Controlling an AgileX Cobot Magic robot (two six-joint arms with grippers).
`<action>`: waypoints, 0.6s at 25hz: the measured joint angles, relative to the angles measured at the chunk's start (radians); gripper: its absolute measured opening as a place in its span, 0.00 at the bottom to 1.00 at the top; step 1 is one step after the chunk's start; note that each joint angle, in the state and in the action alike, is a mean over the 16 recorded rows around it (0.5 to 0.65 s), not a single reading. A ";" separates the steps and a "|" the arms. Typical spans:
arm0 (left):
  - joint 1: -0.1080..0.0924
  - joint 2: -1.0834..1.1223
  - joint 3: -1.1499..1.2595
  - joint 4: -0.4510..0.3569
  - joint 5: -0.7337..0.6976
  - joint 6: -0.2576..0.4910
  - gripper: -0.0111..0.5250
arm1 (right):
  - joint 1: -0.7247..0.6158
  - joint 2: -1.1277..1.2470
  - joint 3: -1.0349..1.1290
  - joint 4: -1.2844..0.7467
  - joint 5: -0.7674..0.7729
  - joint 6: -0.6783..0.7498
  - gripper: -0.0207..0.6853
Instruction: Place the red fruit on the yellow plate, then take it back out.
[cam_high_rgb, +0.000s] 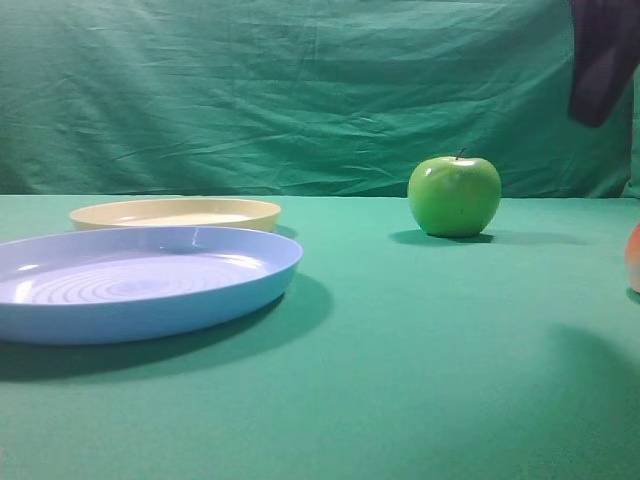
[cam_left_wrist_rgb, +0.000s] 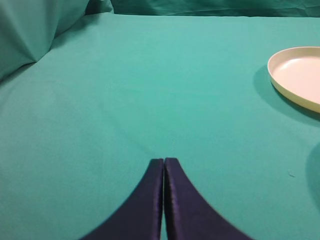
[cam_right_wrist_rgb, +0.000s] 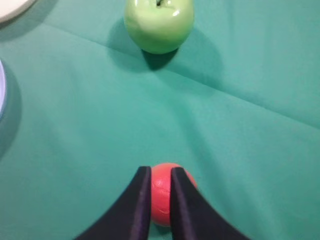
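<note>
Exterior high view: a green cloth covers the desk and hangs as a backdrop. Biggest on it is the blue plate, ringed inside. The yellow plate sits just behind the blue plate. The green apple stands well right of the blue plate. The red fruit lies further right still, cut by the frame edge, on the cloth. No writing or label shows anywhere.

The right tool hangs above the red fruit with a narrow gap between its tips; whether it grips the fruit I cannot tell. The left tool is pressed closed, holding nothing.
</note>
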 joint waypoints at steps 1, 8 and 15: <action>0.000 0.000 0.000 0.000 0.000 0.000 0.02 | 0.000 -0.027 -0.006 0.000 0.016 0.000 0.26; 0.000 0.000 0.000 0.000 0.000 0.000 0.02 | 0.000 -0.245 -0.021 0.021 0.097 0.001 0.05; 0.000 0.000 0.000 0.000 0.000 0.000 0.02 | 0.000 -0.480 -0.018 0.049 0.153 0.011 0.03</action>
